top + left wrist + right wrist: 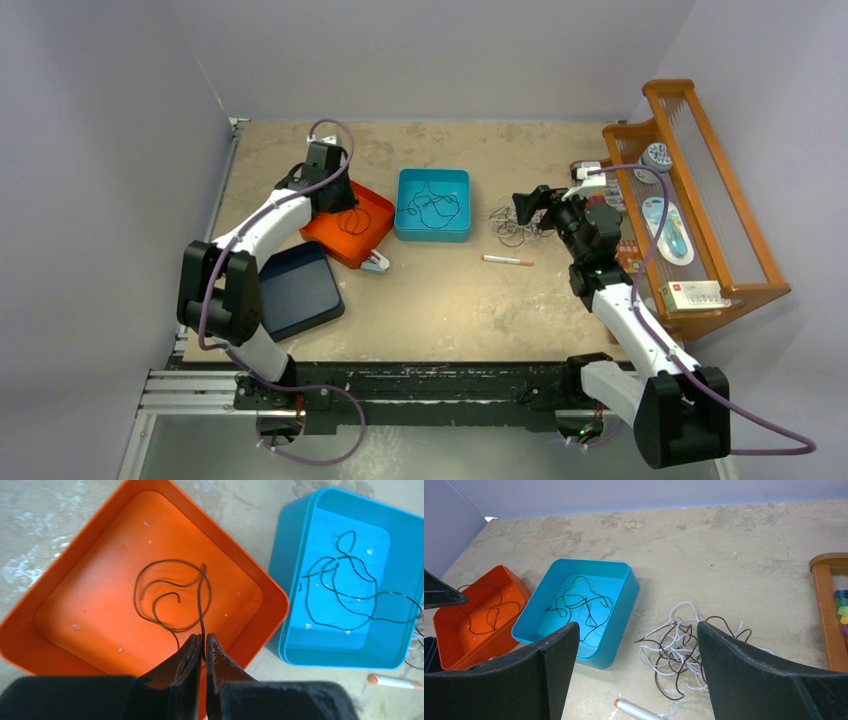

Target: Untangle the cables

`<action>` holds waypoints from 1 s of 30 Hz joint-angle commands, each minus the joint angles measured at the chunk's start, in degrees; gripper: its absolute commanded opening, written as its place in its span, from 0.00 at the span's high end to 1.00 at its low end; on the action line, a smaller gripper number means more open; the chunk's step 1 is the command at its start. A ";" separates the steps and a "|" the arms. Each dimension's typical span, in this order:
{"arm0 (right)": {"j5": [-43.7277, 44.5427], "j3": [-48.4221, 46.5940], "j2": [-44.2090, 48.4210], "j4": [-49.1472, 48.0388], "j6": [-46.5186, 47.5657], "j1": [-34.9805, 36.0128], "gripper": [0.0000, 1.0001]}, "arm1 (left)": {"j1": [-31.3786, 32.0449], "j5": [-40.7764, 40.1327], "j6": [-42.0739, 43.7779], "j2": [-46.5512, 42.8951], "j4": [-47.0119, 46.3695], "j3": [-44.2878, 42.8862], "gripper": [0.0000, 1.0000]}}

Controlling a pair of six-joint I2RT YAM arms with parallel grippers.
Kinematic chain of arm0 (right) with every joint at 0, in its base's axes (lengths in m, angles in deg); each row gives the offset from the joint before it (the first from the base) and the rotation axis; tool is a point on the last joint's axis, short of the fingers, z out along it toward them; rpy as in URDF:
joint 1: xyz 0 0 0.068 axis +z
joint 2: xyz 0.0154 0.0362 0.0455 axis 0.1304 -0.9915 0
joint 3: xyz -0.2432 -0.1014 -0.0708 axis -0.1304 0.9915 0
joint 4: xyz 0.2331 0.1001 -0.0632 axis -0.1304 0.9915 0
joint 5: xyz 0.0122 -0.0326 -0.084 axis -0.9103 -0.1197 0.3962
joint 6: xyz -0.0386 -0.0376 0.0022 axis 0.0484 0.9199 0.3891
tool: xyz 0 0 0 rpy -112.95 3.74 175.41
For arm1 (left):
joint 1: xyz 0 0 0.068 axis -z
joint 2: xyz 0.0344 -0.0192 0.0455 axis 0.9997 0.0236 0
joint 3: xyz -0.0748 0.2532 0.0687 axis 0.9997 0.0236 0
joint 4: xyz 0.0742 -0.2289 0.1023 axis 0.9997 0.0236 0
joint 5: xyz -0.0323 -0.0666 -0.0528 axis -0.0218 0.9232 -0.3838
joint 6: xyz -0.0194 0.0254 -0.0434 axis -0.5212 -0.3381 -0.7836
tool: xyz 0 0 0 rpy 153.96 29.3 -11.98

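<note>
A dark brown cable (172,597) lies coiled in the orange tray (90,545). My left gripper (204,642) hangs over the tray, shut on one end of that cable. A black cable (345,595) lies looped in the blue tray (300,530), also in the right wrist view (579,605). A tangle of whitish and dark brown cables (684,650) lies on the table right of the blue tray (433,204), seen from above as a small bundle (512,224). My right gripper (636,645) is open and empty, just above and near that tangle.
A white-and-orange pen (508,261) lies in front of the tangle. A dark blue tray (298,290) sits front left, with a small stapler-like object (376,263) beside it. A wooden rack (700,200) with small items stands at the right edge.
</note>
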 commanded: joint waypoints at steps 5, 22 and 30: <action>-1.14 -1.89 -0.08 -3.64 0.13 -0.15 0.11 | -0.31 -9.16 -1.64 2.04 -0.73 -1.56 0.90; -1.16 -1.35 0.15 -3.46 0.74 -0.10 0.11 | -0.05 -1.17 -4.65 3.30 -5.86 1.07 0.69; -2.16 -1.17 -0.64 -3.89 1.00 -0.15 0.11 | 1.29 -1.66 -4.96 5.23 -6.81 1.84 0.82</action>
